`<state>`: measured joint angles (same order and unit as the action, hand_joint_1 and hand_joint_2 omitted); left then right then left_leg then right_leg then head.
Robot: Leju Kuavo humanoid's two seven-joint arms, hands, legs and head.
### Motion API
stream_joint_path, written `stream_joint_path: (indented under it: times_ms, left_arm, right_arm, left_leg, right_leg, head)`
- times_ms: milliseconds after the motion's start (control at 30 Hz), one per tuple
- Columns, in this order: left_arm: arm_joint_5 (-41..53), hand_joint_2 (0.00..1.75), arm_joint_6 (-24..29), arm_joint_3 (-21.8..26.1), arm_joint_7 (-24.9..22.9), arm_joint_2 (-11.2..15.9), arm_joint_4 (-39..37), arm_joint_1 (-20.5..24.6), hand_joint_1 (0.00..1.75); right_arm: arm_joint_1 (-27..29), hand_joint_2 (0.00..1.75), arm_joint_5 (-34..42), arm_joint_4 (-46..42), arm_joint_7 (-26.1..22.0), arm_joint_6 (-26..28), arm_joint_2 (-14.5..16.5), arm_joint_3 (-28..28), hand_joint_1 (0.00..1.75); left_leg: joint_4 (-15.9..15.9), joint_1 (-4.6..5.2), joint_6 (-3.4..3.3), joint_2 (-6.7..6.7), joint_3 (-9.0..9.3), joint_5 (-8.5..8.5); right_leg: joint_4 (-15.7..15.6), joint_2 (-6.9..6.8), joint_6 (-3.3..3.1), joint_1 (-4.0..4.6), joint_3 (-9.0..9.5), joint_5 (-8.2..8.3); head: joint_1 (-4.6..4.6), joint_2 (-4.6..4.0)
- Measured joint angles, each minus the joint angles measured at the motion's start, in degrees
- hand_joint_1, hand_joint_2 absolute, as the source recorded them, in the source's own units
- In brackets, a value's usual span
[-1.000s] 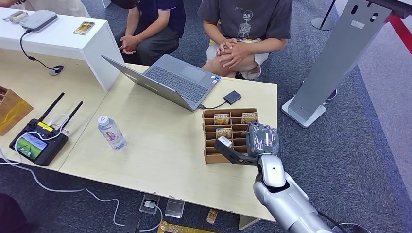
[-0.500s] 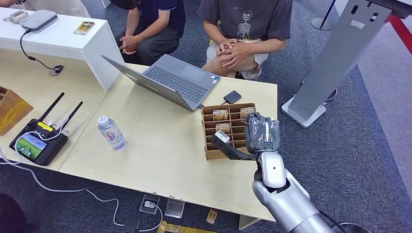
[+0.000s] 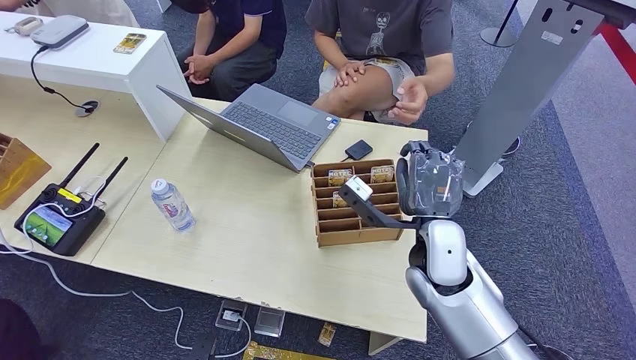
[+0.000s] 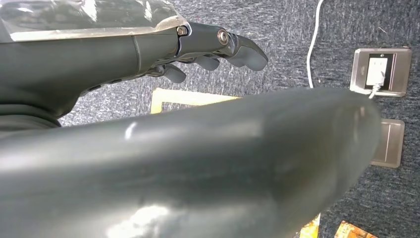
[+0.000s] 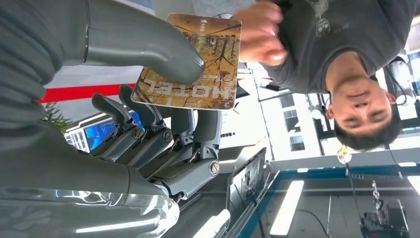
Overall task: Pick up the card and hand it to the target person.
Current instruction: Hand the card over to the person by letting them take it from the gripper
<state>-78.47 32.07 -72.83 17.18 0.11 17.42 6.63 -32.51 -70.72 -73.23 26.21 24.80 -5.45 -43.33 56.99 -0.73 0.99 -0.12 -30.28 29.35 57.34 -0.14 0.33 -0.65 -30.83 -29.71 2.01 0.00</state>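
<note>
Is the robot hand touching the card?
Touching. Right wrist view: the right robot hand pinches the card between thumb and fingers.

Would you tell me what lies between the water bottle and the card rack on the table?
Nothing: in the head view the tabletop between the bottle and the rack is bare wood.

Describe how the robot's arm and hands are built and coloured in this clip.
The right arm is glossy silver with rounded segments and a white oval cap near the wrist. The right robot hand has a grey ribbed back cover under a clear shiny wrap, a thick grey thumb and darker jointed fingers with visible silver screws. The left robot hand shows the same dark grey fingers and screws.
</note>
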Motion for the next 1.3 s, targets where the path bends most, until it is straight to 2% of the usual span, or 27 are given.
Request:
stream_joint_path:
  times_ms: [233,367,667,867,900,967,1000,1033,1100,1300]
  left_arm:
    - [0.7,0.0,-0.4,0.0,0.0,0.0,0.0,0.0,0.0]
    - [1.6,0.0,-0.8,0.0,0.0,0.0,0.0,0.0,0.0]
    - [2.4,0.0,-0.5,0.0,-0.2,0.0,0.0,0.1,0.0]
    - [2.3,0.0,-0.1,0.0,-0.3,0.0,0.0,0.1,0.0]
    - [2.3,0.0,0.1,0.0,-0.4,0.0,0.0,0.1,0.0]
    - [2.0,0.0,0.4,0.0,-0.6,-0.1,0.0,0.1,0.0]
    - [1.8,0.0,0.5,0.0,-0.7,-0.1,0.0,0.1,0.0]
    - [1.7,0.0,0.6,0.0,-0.8,-0.1,0.0,0.1,0.0]
    - [1.4,0.0,0.5,0.0,-1.1,-0.1,0.0,0.1,0.0]
    - [1.2,0.0,-0.7,0.0,-1.8,0.0,0.0,0.1,0.0]
  right_arm:
    - [-1.2,1.75,0.0,-1.7,-0.4,-1.1,-0.6,1.1,1.69]
    - [-4.6,1.75,0.8,-0.2,-1.2,-2.6,-0.6,1.3,1.64]
    - [-12.0,1.75,-0.8,11.1,-2.8,-0.7,0.2,0.4,1.6]
    - [-14.2,1.75,-1.4,18.4,-3.7,-0.6,1.7,-0.9,1.41]
    - [-14.4,1.75,-1.4,19.6,-3.9,-0.7,2.0,-1.1,1.27]
    - [-14.9,1.75,-1.3,21.9,-4.3,-0.9,2.5,-1.7,0.75]
    - [-15.0,1.75,-1.3,23.0,-4.5,-0.9,2.8,-2.0,0.42]
    - [-15.2,1.75,-1.2,24.1,-4.6,-1.0,3.1,-2.3,0.2]
    - [-15.6,1.75,-1.0,26.1,-5.0,-1.0,3.8,-2.8,0.0]
    - [-16.3,1.75,1.5,30.9,-5.8,-0.1,5.9,-4.2,0.0]
  left_leg:
    - [0.0,0.0,0.0,0.0,-0.03,0.0]
    - [0.0,0.0,0.0,0.0,-0.04,0.0]
    - [0.0,0.0,-0.02,-0.04,-0.1,-0.02]
    - [0.0,0.0,-0.02,-0.07,-0.11,-0.01]
    - [0.0,0.0,-0.02,-0.06,-0.11,-0.01]
    - [0.0,0.0,-0.02,-0.06,-0.11,-0.02]
    - [0.0,0.0,-0.02,-0.06,-0.11,-0.02]
    - [0.0,0.0,-0.02,-0.06,-0.11,-0.02]
    - [0.0,0.0,-0.02,-0.06,-0.12,-0.02]
    - [0.0,0.0,-0.02,-0.06,-0.12,-0.02]
  right_leg:
    - [0.0,0.0,0.0,0.0,-0.01,0.0]
    - [0.0,0.0,0.0,0.0,-0.01,0.0]
    - [0.0,-0.03,0.0,0.0,-0.02,0.0]
    - [0.0,-0.05,0.0,0.0,-0.03,0.0]
    - [0.0,-0.05,0.0,0.0,-0.03,0.0]
    - [0.0,-0.05,0.0,0.0,-0.03,0.0]
    - [0.0,-0.05,0.0,0.0,-0.03,0.0]
    - [0.0,-0.05,0.0,0.0,-0.03,0.0]
    - [0.0,-0.05,0.0,0.0,-0.03,0.0]
    - [0.0,-0.04,0.0,0.0,-0.06,0.0]
  head:
    - [0.01,0.0]
    - [0.02,0.0]
    - [0.0,0.0]
    - [0.03,0.0]
    - [0.03,0.0]
    - [0.01,0.0]
    - [0.0,0.0]
    - [-0.01,0.0]
    - [-0.02,0.0]
    - [0.01,0.0]
